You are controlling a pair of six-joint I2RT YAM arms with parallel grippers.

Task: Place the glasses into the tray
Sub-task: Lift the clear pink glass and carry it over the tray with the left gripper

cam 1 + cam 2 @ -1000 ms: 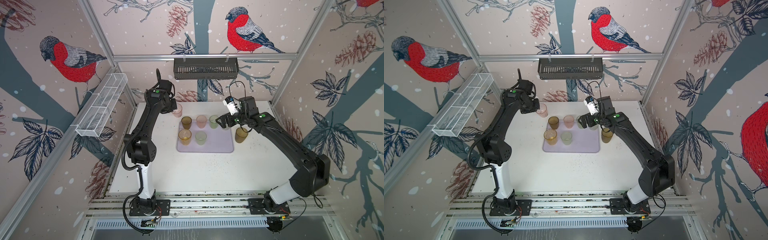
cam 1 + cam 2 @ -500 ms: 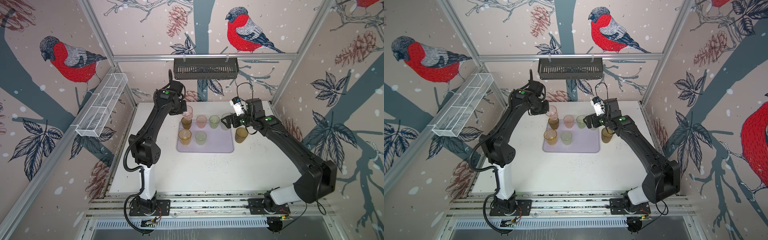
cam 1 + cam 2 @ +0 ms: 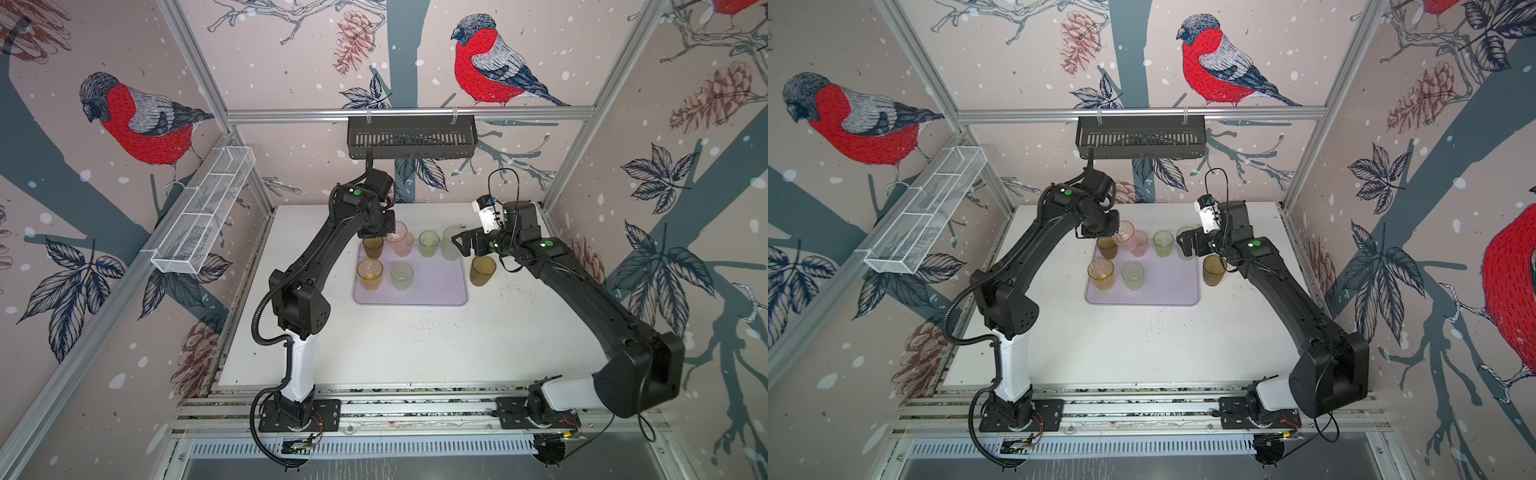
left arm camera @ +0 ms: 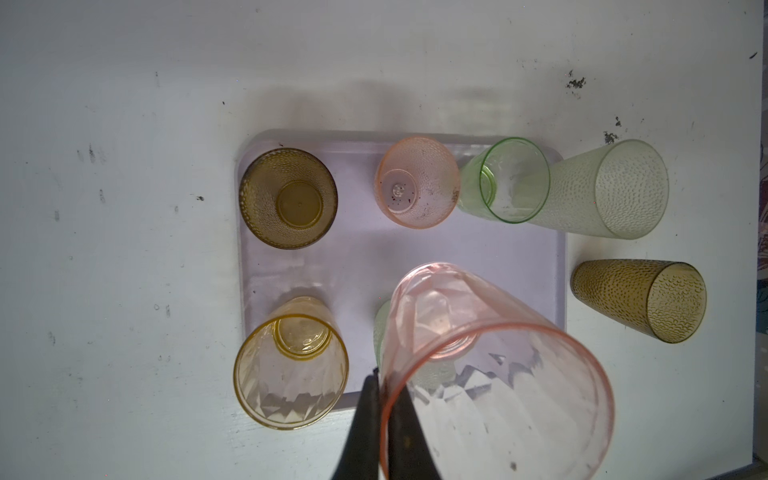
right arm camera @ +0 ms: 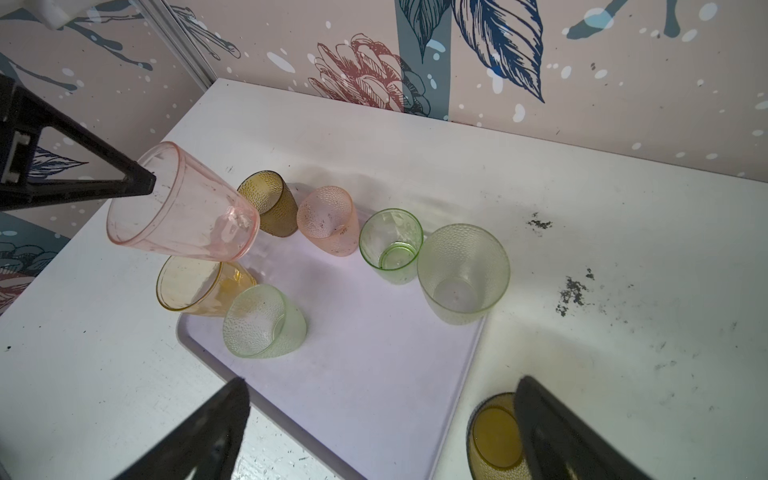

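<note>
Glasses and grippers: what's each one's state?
big pink glass: lifted, tilted.
left gripper: shut on big pink glass.
right gripper: open.
small pink glass: upright on tray.
small brown glass: upright on tray.
yellow glass: upright on tray.
green glass: upright on tray.
small frosted glass: upright on tray.
tall frosted glass: upright, tray corner.
tall brown glass: upright, off tray.

In the right wrist view, the dimpled amber tumbler (image 5: 496, 440) is cut off by the edge, half behind a black pincer finger (image 5: 552, 432).
</note>
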